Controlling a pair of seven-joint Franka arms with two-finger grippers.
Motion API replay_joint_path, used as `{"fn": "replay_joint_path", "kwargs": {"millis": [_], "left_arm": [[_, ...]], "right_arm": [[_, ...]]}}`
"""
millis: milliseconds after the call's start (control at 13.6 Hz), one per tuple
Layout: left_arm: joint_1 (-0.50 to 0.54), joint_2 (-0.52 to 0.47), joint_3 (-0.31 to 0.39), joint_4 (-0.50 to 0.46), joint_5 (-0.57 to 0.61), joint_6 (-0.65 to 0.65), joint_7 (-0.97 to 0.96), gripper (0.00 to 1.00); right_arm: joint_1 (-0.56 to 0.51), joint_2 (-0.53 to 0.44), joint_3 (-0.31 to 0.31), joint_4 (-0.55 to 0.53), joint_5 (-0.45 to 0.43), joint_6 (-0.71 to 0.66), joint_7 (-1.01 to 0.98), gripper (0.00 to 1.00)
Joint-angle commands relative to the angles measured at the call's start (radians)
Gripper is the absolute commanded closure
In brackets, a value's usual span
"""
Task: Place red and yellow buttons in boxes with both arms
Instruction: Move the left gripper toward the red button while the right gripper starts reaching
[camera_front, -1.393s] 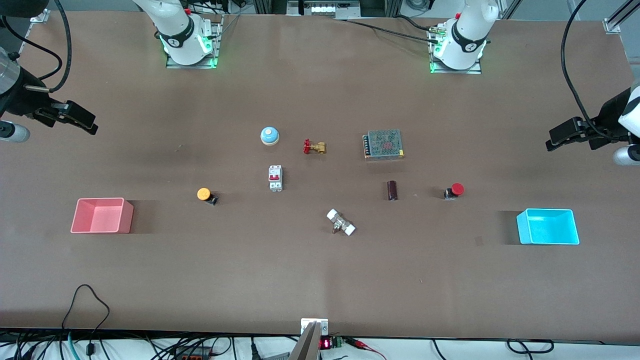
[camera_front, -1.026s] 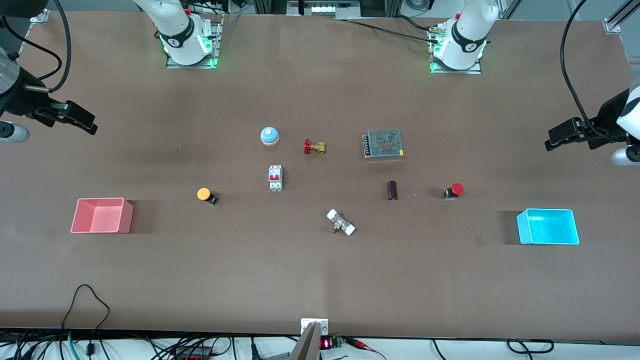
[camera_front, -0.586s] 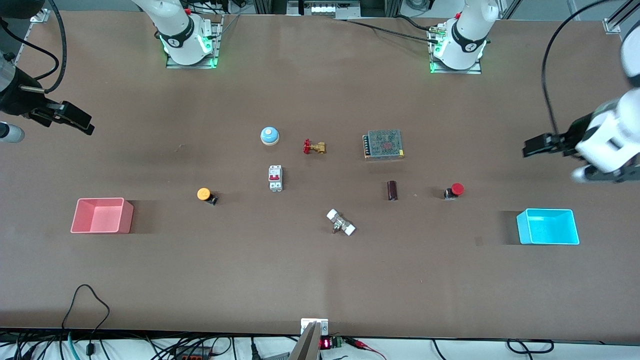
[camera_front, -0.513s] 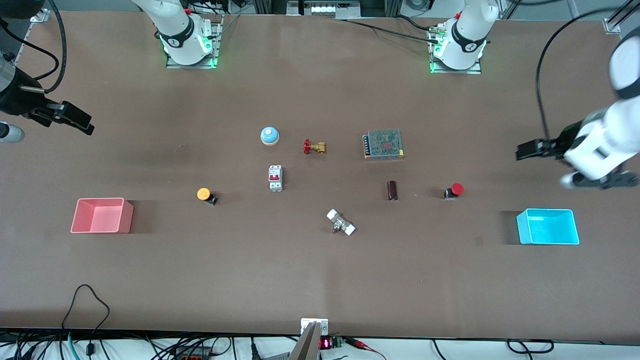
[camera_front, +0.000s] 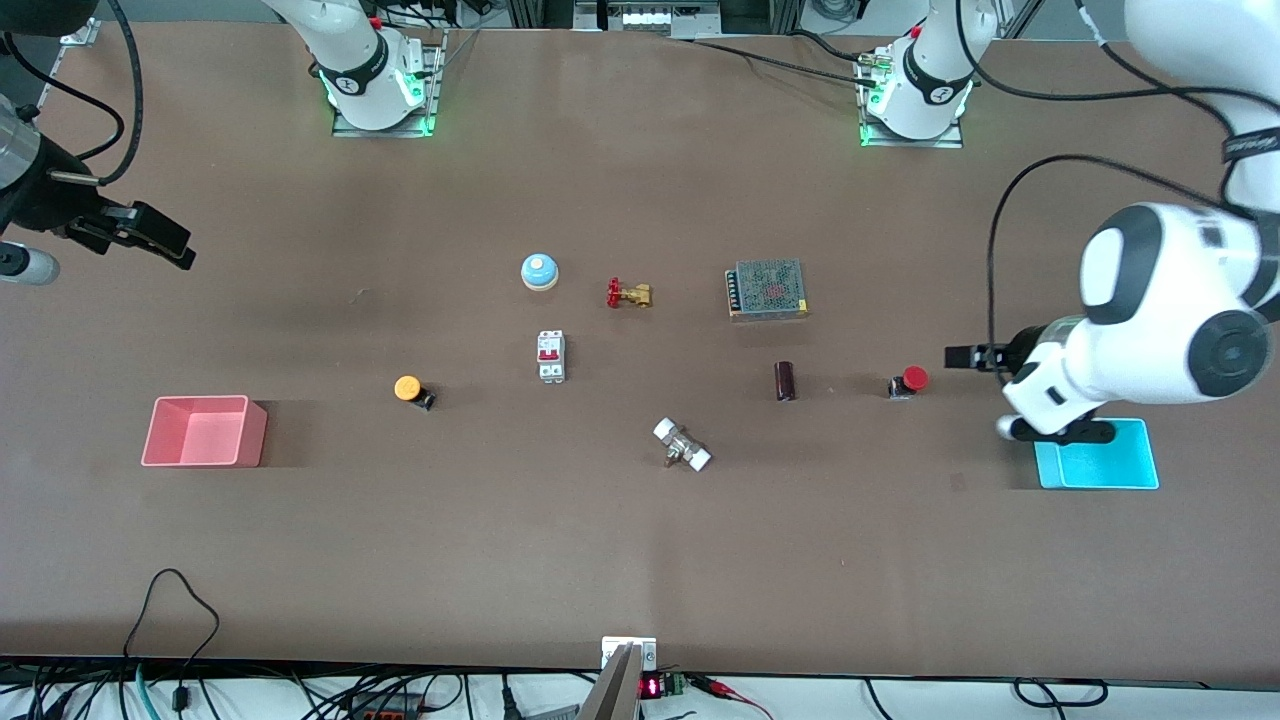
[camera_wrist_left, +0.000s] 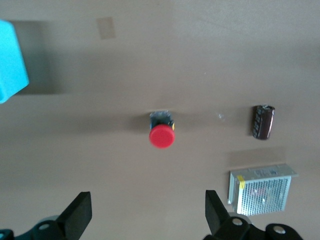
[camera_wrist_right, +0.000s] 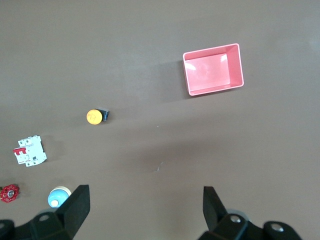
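Note:
The red button (camera_front: 908, 381) stands upright toward the left arm's end of the table, and it shows in the left wrist view (camera_wrist_left: 162, 136). The yellow button (camera_front: 410, 389) lies near the pink box (camera_front: 205, 431); both show in the right wrist view, the button (camera_wrist_right: 94, 116) and the box (camera_wrist_right: 213, 69). The cyan box (camera_front: 1110, 462) is partly covered by the left arm. My left gripper (camera_front: 960, 355) hangs open and empty (camera_wrist_left: 147, 216) between the red button and the cyan box (camera_wrist_left: 10, 60). My right gripper (camera_front: 172, 245) waits open and empty (camera_wrist_right: 145, 210) high at the right arm's end.
In the middle of the table are a blue-and-white bell (camera_front: 539, 271), a red-handled brass valve (camera_front: 628, 294), a mesh power supply (camera_front: 767, 289), a white circuit breaker (camera_front: 551, 356), a dark cylinder (camera_front: 785, 381) and a white-capped fitting (camera_front: 682, 445).
My left arm has swung in from the table's end and now hangs beside the red button, over part of the cyan box. The right arm has barely moved.

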Motion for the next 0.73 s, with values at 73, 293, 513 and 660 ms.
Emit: {"fn": "replay_joint_path", "kwargs": {"millis": [73, 293, 513, 660], "left_arm": [[-0.012, -0.006, 0.003, -0.172, -0.018, 0.220, -0.005, 0.00], [-0.010, 0.017, 0.003, -0.217, -0.089, 0.276, -0.020, 0.00], [-0.010, 0.015, 0.005, -0.287, -0.101, 0.389, -0.028, 0.00], [-0.015, 0.023, 0.005, -0.345, -0.089, 0.501, -0.013, 0.00]], "right_arm": [[0.027, 0.024, -0.027, 0.002, 0.012, 0.006, -0.012, 0.00], [0.037, 0.058, 0.015, 0.005, 0.013, -0.005, -0.064, 0.00], [0.082, 0.150, 0.018, 0.000, 0.015, 0.059, -0.078, 0.00], [0.102, 0.220, 0.018, -0.005, 0.015, 0.156, -0.058, 0.00]]}}
